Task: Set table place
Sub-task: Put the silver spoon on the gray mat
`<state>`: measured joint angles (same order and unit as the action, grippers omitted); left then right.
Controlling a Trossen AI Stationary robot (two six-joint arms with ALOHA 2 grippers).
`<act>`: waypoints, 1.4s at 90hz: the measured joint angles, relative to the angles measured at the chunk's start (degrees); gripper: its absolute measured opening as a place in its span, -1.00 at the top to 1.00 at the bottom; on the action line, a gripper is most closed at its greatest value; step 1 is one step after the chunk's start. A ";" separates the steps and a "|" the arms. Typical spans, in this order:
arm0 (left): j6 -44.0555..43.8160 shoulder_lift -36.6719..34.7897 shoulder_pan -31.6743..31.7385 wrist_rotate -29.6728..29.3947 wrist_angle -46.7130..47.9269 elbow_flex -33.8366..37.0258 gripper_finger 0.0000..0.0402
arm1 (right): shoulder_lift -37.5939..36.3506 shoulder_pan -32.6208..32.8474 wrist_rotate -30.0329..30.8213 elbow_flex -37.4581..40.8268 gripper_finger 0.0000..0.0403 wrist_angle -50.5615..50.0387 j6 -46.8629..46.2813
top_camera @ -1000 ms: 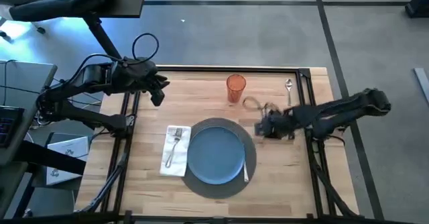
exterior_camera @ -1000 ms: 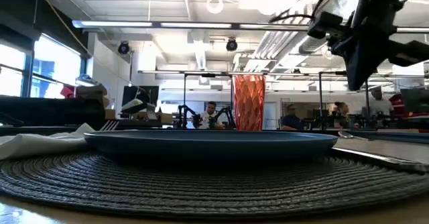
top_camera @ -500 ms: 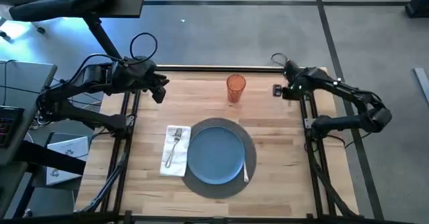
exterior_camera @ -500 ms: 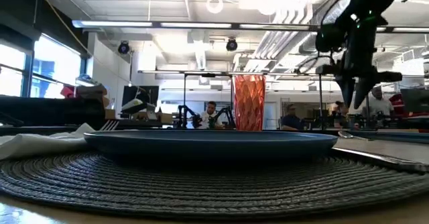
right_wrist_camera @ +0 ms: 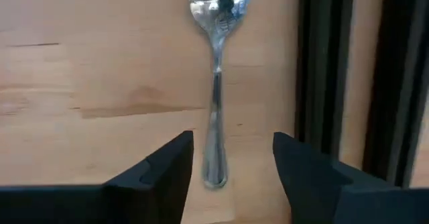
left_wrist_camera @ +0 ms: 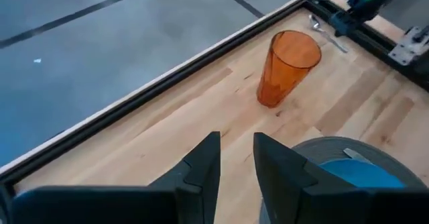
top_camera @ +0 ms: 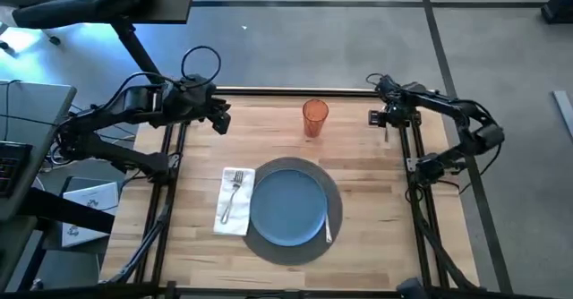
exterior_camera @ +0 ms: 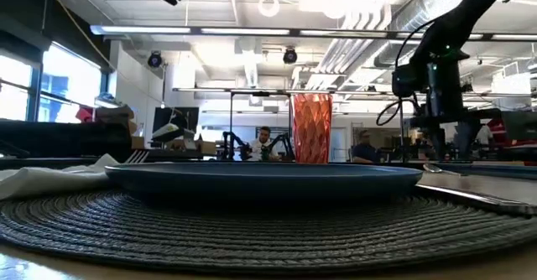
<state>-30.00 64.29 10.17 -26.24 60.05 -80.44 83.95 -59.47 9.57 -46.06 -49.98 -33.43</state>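
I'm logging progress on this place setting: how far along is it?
Mostly done: the plate sits on the placemat, fork on the napkin, tumbler beyond. In hand: the open right gripper straddles the spoon near the table's far corner. Left: bringing it beside the plate. The left gripper waits.

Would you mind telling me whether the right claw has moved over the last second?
Yes. In the high view the right claw went from beside the placemat toward the table's far right corner, and now hangs open over the spoon.
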 joint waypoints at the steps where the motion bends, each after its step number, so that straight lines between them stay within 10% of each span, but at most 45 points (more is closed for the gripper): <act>1: 0.00 0.17 0.00 0.00 0.00 0.00 0.62 | 0.02 0.00 -0.20 0.00 0.09 0.14 -0.06; 47: 2.49 4.55 0.47 0.02 -0.44 0.00 0.62 | 0.35 1.45 -13.49 -9.33 0.32 -2.84 3.89; 79: 2.63 4.34 2.24 0.16 -1.68 0.00 0.62 | 17.02 -2.84 -5.36 -22.88 0.32 -11.45 16.31; 126: 1.68 4.33 2.19 1.01 -4.77 -0.02 0.62 | 17.87 0.49 2.22 -19.04 0.36 -11.16 7.72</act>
<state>-28.32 68.62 12.36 -25.22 55.28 -80.47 101.82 -58.97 11.79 -65.10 -61.13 -25.70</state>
